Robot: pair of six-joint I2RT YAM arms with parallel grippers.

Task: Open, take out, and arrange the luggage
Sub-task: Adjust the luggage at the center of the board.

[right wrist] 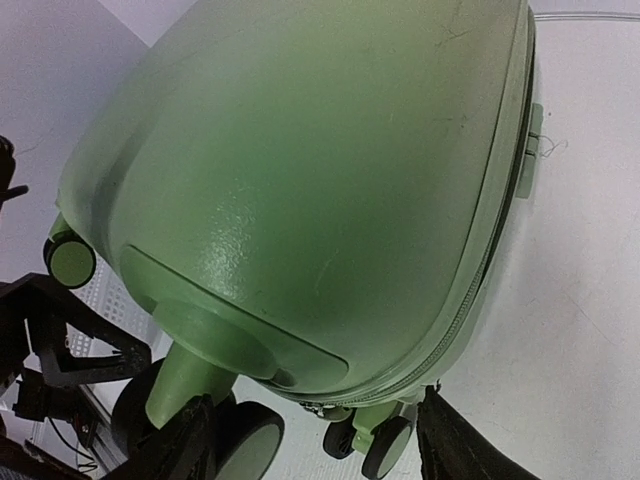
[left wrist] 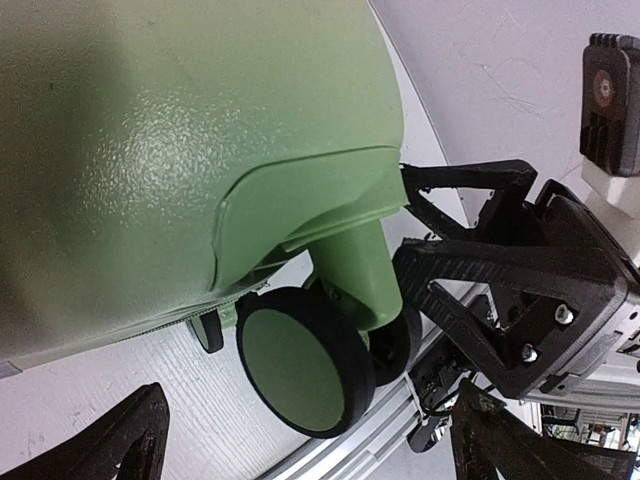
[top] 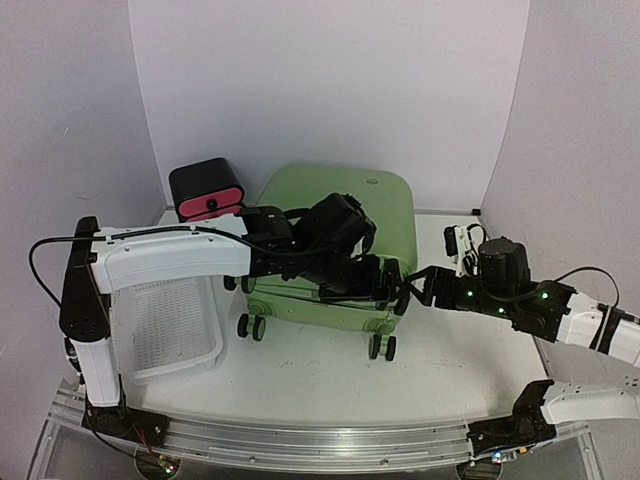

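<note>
luggage (top: 385, 205) lies shut on counter (top: 450, 350); left jaws gape empty beside its wheel (left wrist: 300, 365), right jaws part-open around it, whether gripping unclear

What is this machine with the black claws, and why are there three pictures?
It is a robot with two arms bolted to a table. One picture looks down from above; the other two come from a camera on each wrist, very close up. On the table are the luggage (a big green suitcase), a white basket and a black box with pink fronts. The left claw and the right claw are both open beside the suitcase's wheels. Nothing looks gripped yet.
</note>
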